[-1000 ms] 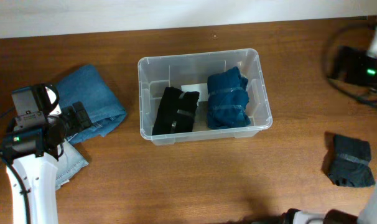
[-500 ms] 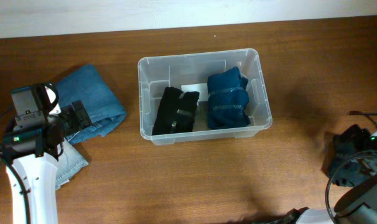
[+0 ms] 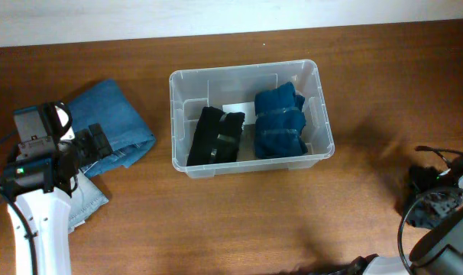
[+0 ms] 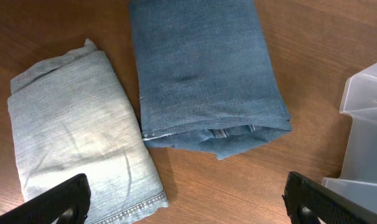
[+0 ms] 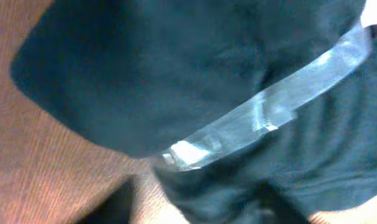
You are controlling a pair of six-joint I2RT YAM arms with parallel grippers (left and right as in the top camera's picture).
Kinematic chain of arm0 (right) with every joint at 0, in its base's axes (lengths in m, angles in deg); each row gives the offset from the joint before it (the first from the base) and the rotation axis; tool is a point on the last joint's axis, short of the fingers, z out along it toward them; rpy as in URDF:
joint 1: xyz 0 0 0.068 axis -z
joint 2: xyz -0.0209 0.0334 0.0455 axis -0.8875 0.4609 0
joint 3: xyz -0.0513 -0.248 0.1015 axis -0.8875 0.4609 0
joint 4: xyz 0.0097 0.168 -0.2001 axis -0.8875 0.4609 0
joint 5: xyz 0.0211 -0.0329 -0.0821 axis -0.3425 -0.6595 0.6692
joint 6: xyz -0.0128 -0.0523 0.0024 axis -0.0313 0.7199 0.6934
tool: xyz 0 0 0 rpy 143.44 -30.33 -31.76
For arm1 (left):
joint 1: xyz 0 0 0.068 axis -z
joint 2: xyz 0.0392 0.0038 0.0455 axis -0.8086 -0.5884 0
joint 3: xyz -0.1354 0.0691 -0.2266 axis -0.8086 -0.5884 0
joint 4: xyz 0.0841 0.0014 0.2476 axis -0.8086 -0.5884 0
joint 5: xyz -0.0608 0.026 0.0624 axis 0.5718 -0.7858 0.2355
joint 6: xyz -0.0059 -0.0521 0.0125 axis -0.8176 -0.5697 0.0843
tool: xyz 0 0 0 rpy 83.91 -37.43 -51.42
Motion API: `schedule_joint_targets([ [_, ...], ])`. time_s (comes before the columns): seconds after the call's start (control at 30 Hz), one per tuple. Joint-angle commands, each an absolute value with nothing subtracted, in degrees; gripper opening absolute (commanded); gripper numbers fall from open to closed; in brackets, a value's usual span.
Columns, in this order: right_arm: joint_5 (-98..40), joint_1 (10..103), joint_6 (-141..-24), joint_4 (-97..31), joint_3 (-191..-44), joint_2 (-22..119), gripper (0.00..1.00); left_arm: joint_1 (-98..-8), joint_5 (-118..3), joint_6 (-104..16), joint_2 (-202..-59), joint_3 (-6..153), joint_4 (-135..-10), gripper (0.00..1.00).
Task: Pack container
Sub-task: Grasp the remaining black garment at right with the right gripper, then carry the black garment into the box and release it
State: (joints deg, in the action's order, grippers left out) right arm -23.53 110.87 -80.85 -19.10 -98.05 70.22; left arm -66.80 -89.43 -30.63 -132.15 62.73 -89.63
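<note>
The clear container stands mid-table and holds a black bundle and a dark blue bundle side by side. At the right edge my right gripper is down on a third, dark bundle. In the right wrist view this taped bundle fills the frame. My right gripper straddles its near end with the jaws partly closed. The view is blurred, so contact is unclear. My left gripper is open above the folded jeans.
Folded blue jeans and folded pale jeans lie left of the container, under my left gripper. A corner of the container shows at the right of the left wrist view. Cables trail by the right arm.
My right arm swung from the far right corner down onto the dark bundle, and its jaws have narrowed around it. The left arm and the container's contents have not moved.
</note>
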Motion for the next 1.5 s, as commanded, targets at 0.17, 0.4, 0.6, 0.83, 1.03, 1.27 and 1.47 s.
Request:
schedule_joint_targets([
  [0.17,-18.7,110.5,-82.8,-21.2,-95.3,69.7,0.37,-67.0,-88.6,-31.2,-132.3,63.8,-89.5,0.99],
  [0.4,-19.1,110.5,-83.9,-24.2,-91.1,69.7,0.21,-67.0,-88.6,-31.2,-132.3,63.8,-89.5,0.99],
  [0.6,-26.4,110.5,-83.4,-22.5,-93.8,69.7,0.04,-67.0,-88.6,-31.2,-132.3,63.8,-89.5,0.99],
  [0.83,-32.1,106.3,-76.8,-10.5,-110.4,64.2,0.04,-67.0,-88.6,-31.2,-132.3,63.8,-89.5,0.99],
  [1.03,-33.3,91.6,-76.6,3.1,-133.1,59.2,0.04,-67.0,-88.6,-31.2,-132.3,63.8,-89.5,0.99],
  [1.27,-30.7,57.3,-85.9,0.7,-143.7,61.5,0.04,-67.0,-88.6,-31.2,-132.3,63.8,-89.5,0.99],
  [1.47,-15.1,51.1,-86.4,-0.4,-143.7,68.3,0.27,-67.0,-88.6,-31.2,-132.3,63.8,-89.5,0.99],
])
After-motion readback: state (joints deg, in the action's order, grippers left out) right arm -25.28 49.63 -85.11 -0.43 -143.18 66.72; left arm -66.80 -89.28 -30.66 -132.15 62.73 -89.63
